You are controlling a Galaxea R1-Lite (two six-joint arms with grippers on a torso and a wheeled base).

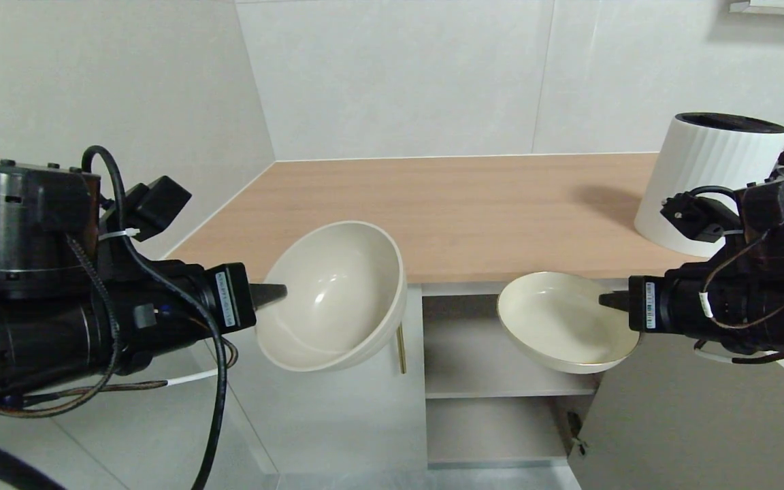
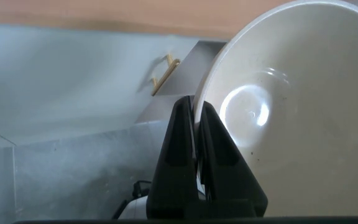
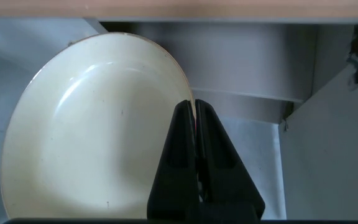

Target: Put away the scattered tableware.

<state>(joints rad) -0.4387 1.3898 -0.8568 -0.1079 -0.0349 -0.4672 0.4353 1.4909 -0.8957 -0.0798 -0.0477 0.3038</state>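
Two pieces of tableware are held in the air in front of the cabinet, one per arm.

Left gripper (image 1: 275, 292): the fingers are clamped on the rim of a deep cream bowl (image 1: 334, 296), one finger inside the rim and one outside, as the left wrist view confirms. The bowl is tipped steeply and its opening faces the head camera. It extends from the fingertips toward the right gripper.

Right gripper (image 1: 608, 299): the fingers pinch the rim of a shallow cream plate (image 1: 559, 323) in the same manner, one finger on each face. The plate is tilted, hollow side up, and reaches from the fingertips toward the left gripper. Bowl and plate are apart, not touching.

Just beyond the left fingertips, behind the bowl, is a closed white cabinet door (image 1: 337, 415) with a slim gold handle (image 1: 401, 348). Beyond the right fingertips, behind the plate, is the open cabinet compartment, with a shelf (image 1: 501, 391) partly hidden by the plate. The compartment's opened door (image 1: 678, 422) hangs below the right gripper.

Farther off, above both grippers, runs a wooden countertop (image 1: 460, 197). A white ribbed container (image 1: 712, 180) stands on it beyond the right gripper. A pale tiled wall (image 1: 399, 75) closes the far side.
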